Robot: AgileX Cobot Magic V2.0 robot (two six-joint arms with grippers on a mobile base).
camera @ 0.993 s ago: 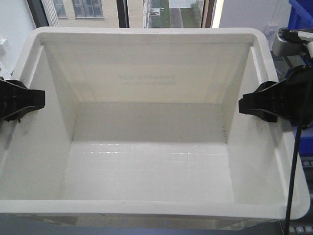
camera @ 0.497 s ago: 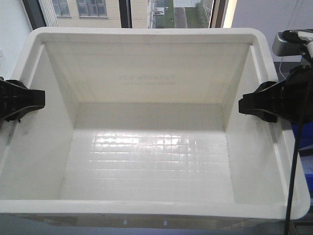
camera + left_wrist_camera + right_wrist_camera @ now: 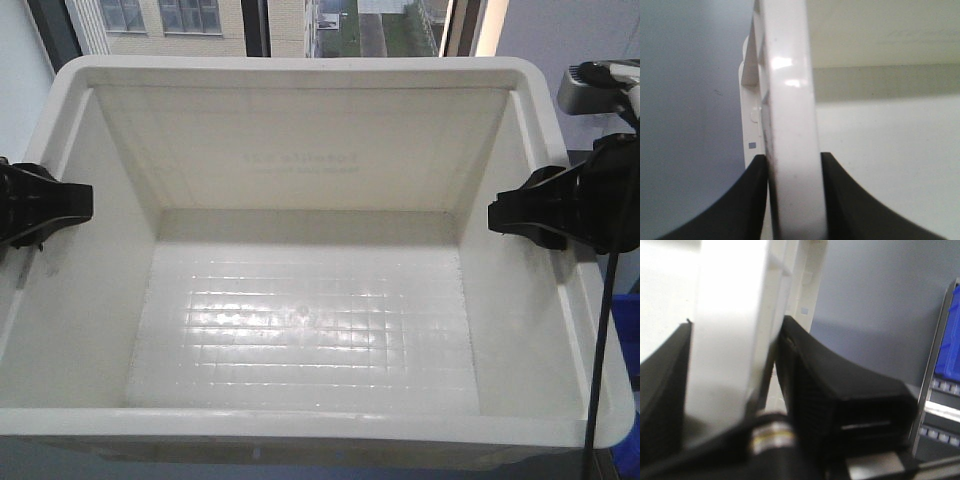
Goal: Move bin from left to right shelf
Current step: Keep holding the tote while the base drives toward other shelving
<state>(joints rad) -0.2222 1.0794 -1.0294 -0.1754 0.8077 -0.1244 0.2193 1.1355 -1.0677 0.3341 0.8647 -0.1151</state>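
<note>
1. Front-facing view: your white bin (image 3: 300, 72) fills the frame, open top up, before a window (image 3: 300, 25).
2. Your left fingers (image 3: 752, 200) clamp its left rim; your right fingers (image 3: 840, 385) clamp its right rim.

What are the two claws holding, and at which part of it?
Both hold the white bin. The left claw pinches its left side rim, and the right claw pinches its right side rim.

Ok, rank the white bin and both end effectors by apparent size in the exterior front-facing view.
1. white bin: fills nearly the whole view.
2. right end effector: more of it shows.
3. left end effector: cut off by the picture's edge, so ranking it below the right one is unsure. They may be alike.
</note>
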